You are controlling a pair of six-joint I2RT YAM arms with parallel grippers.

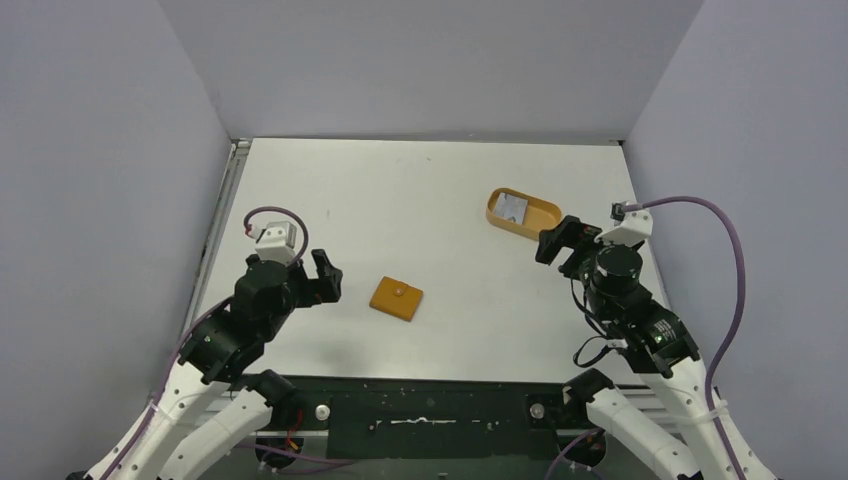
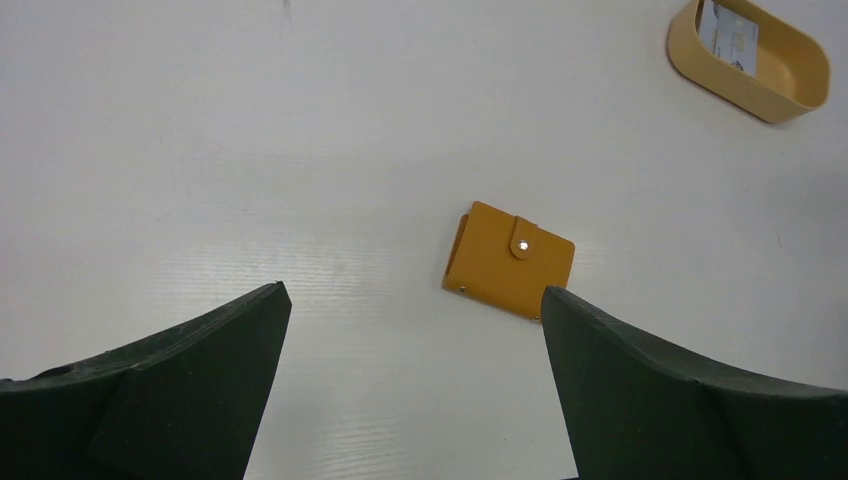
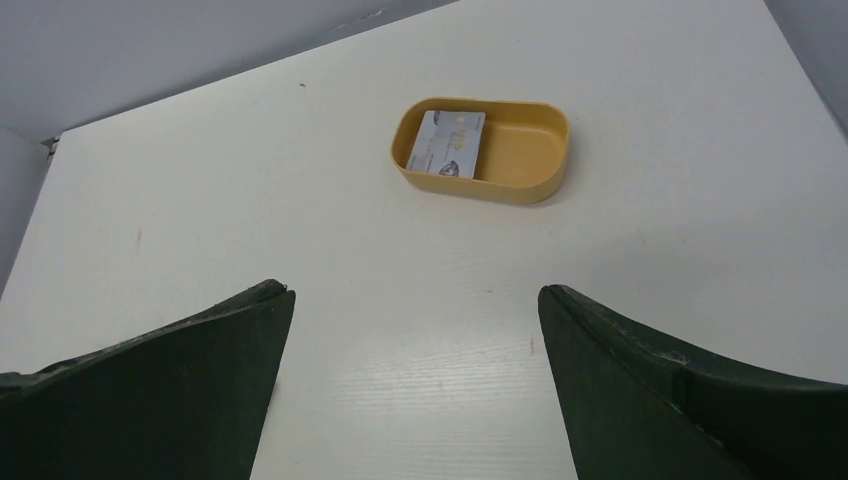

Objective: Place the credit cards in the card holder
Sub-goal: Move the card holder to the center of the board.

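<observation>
The card holder point(image 1: 396, 297) is a closed orange-tan wallet with its snap tab shut, flat on the table near the middle; it also shows in the left wrist view point(image 2: 508, 260). A pale grey-white credit card point(image 1: 513, 208) lies in the left end of an orange oval tray point(image 1: 546, 221) at the back right; the right wrist view shows the card point(image 3: 448, 144) and the tray point(image 3: 520, 150). My left gripper point(image 1: 326, 281) is open and empty, left of the card holder. My right gripper point(image 1: 560, 246) is open and empty, just in front of the tray.
The white table point(image 1: 400, 200) is boxed by grey walls at the left, back and right. The oval tray also shows at the top right of the left wrist view point(image 2: 790, 75). A metal rail point(image 1: 222, 215) runs along the table's left edge.
</observation>
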